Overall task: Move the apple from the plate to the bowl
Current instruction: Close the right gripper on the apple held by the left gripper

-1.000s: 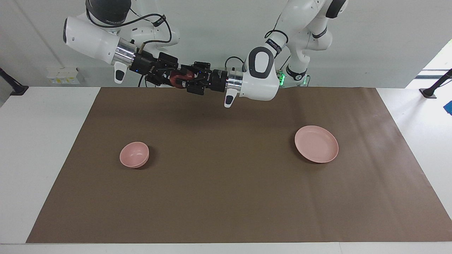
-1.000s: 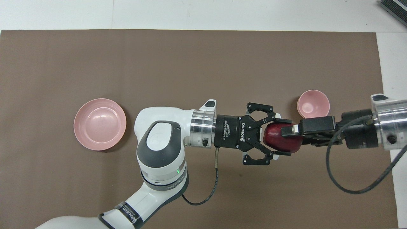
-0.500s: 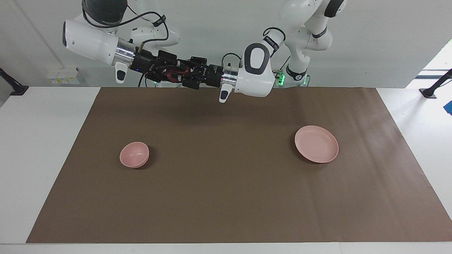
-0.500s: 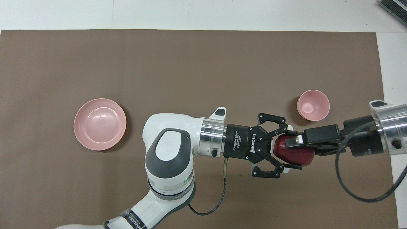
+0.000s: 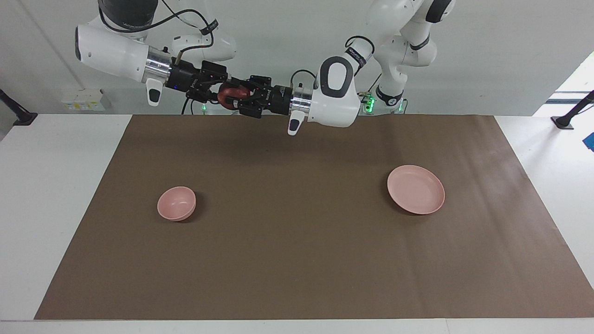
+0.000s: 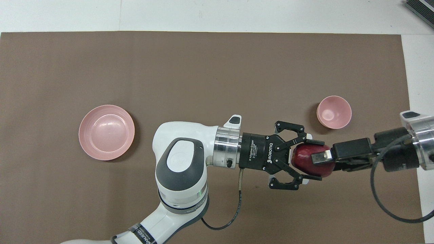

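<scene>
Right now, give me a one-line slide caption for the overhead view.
Mid-air handover: left hand grips the apple as the open right hand meets it, plate and bowl both empty.

Light is bright, even and diffuse, falling from above, and both views are sharp with no motion blur. Directly below the fingers (image 5: 241,95) of the left gripper (image 5: 234,95) a broad, soft shadow lies on the brown mat (image 5: 297,260), its edges faint. The bowl (image 5: 176,203) and the plate (image 5: 416,189), both lower in the facing view than the fingers, cast small dark crescents at their rims. A mild sheen streaks the mat toward the left arm's end. In the overhead view the apple (image 6: 310,161) between the fingers carries a small highlight, and the plate's centre shows pale glare. Straight edges stay straight out to the corners.
</scene>
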Tool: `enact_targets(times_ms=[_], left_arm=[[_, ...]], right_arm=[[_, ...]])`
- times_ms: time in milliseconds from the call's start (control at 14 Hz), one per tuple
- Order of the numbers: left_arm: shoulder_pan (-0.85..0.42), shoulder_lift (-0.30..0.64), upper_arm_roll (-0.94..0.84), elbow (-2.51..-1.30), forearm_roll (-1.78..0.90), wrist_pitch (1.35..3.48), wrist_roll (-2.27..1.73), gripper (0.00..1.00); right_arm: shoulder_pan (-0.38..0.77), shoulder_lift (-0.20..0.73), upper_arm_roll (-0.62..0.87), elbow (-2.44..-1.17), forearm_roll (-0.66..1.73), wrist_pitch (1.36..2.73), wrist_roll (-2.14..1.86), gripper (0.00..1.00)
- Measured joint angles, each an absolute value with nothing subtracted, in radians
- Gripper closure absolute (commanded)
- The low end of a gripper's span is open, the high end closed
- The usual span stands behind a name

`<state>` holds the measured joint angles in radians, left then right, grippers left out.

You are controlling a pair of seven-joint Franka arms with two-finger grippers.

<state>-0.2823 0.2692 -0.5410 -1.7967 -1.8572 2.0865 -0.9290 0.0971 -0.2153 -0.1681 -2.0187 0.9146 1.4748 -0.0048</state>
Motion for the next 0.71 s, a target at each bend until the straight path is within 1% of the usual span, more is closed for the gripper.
enact_targets(times_ms=[500, 571, 714], left_arm=[[-0.295, 0.267, -0.546, -1.797, -1.857, 2.087, -0.929, 1.0], [-0.298, 0.265, -0.546, -1.797, -1.857, 2.087, -0.929, 1.0], [-0.299, 0.264, -0.546, -1.799, -1.857, 2.087, -0.929, 1.0]], right_arm=[[0.098, -0.215, -0.165, -2.02, 0.897, 1.475, -0.005, 0.0], [0.098, -0.215, -0.165, -2.02, 0.895, 1.475, -0.005, 0.15], [0.099, -0.216, -0.164, -2.02, 0.882, 1.475, -0.006, 0.79]])
